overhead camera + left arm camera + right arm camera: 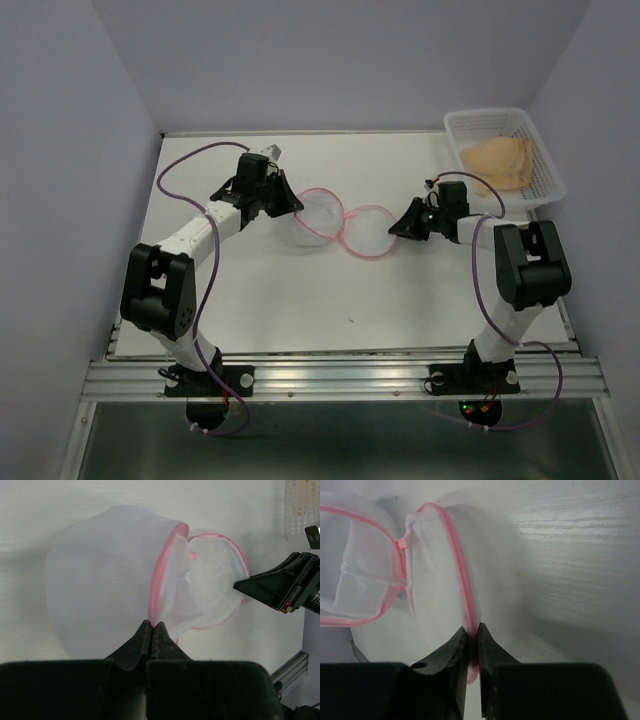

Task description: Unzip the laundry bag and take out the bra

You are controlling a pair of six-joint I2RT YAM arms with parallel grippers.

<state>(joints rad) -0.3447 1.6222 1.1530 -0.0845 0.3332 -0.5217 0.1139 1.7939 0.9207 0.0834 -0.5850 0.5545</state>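
White table (300,290), lilac walls (60,150); left fingers (141,642), right fingers (454,652) each clamp laundry bag (95,580) rim.

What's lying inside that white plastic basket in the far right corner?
A soft tan cupped piece, the bra, fills much of the basket. Whatever may lie beneath it is covered, so the basket floor under it cannot be seen.

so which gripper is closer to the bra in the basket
Right. The right gripper is near the basket holding the bra; the left gripper is beyond the laundry bag.
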